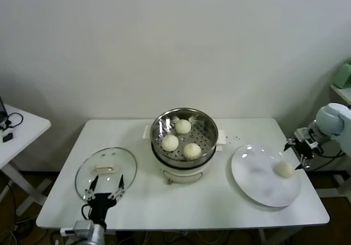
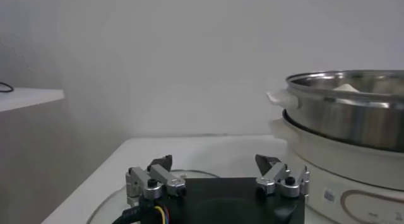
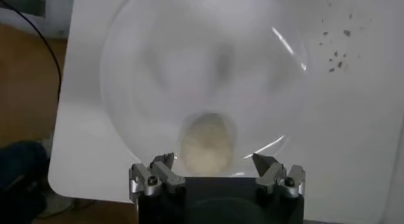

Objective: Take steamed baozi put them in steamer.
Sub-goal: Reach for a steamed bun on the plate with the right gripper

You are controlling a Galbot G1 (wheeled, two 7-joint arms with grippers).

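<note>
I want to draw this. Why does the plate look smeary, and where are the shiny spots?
Right wrist view: the plate and bun look blurred, with bright streaks on the rim. Head view: light glints inside the steamer and on the lid.

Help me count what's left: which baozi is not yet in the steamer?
The lone baozi on the white plate, by the open right gripper; the other three sit in the steamer.

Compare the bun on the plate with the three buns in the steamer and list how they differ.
The lone bun lies on the flat white plate, on the robot's right; the three buns sit in the steel steamer at the table's middle.
The lone bun has the open right claw close beside it; no claw is near the three buns.
The lone bun sits by itself; the three buns cluster together.
All are small, round and cream-white.
</note>
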